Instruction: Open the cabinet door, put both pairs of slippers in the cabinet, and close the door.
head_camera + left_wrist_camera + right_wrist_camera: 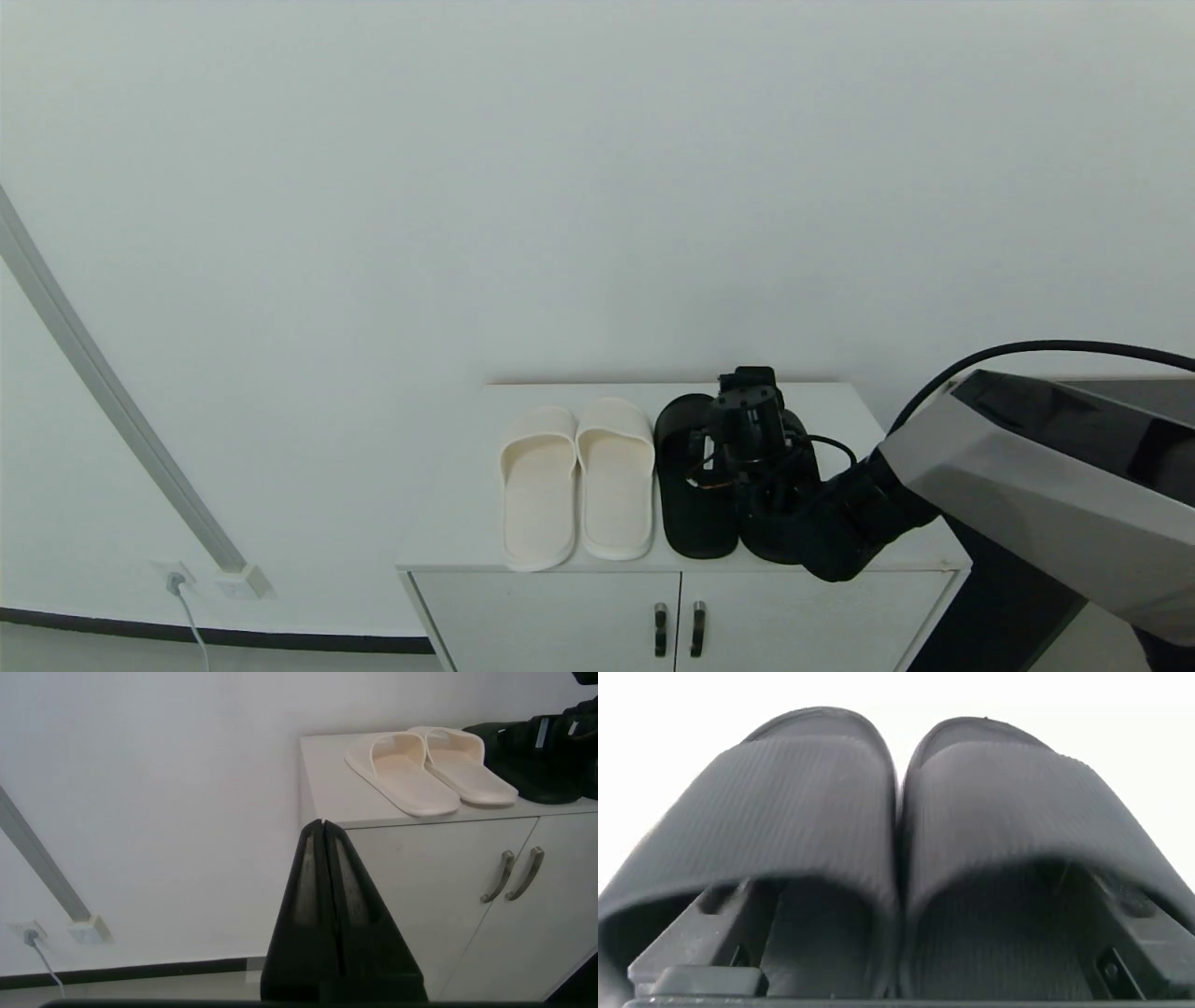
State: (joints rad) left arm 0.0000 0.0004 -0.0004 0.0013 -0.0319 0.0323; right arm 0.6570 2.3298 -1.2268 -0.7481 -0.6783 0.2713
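On the cabinet (448, 553) top, my right pincer (901, 929) gapes wide, 1 finger inside each black slipper (693, 499), beside the 2 white slippers (579, 490). My left pincer (323, 833) is pinched together, empty, beside the cabinet.

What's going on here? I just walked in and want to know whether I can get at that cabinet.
The robot's right gripper is at the black slippers on top of the white cabinet. It is open, and one finger appears to sit under each strap. The white slippers lie beside the black pair, untouched. The left gripper hangs shut off to the cabinet's side. Both doors are closed, so nothing has been put away yet.
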